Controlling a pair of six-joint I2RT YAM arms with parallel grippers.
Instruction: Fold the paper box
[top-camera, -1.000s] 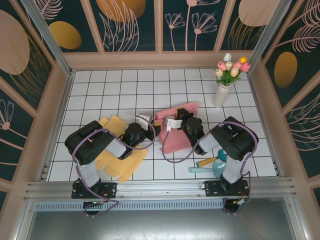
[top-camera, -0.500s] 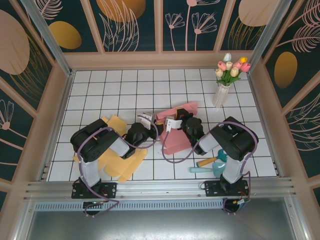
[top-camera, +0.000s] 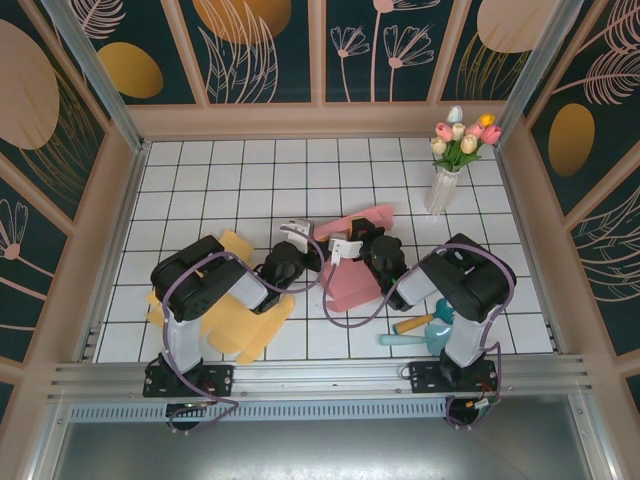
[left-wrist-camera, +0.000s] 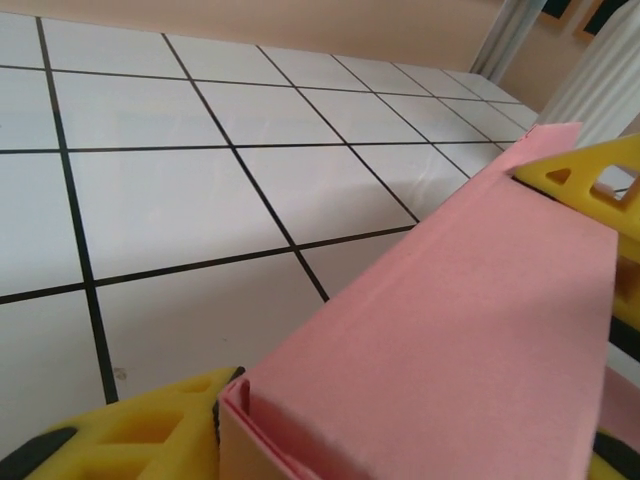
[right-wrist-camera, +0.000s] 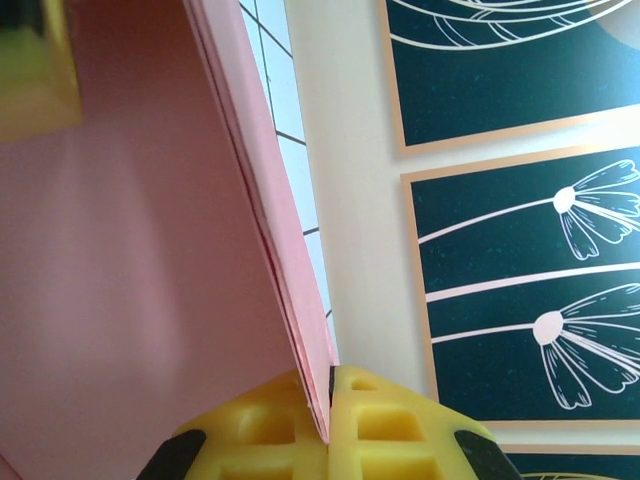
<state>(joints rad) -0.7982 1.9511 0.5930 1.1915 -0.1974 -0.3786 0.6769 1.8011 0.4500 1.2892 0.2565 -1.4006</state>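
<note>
The right gripper clamps a panel of the pink paper box, anchoring it. The left gripper straddles a raised flap, probably to crease it; I cannot tell whether it grips.

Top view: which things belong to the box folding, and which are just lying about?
In use: box, left gripper, right gripper.
Lying about: yellow card, vase, teal tool.

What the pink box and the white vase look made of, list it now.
Pink box: thin card or stiff paper, matte, judging by the crisp folded edge with layered sheets. White vase: ribbed, smooth, perhaps ceramic or plastic; the look leaves it open.
</note>
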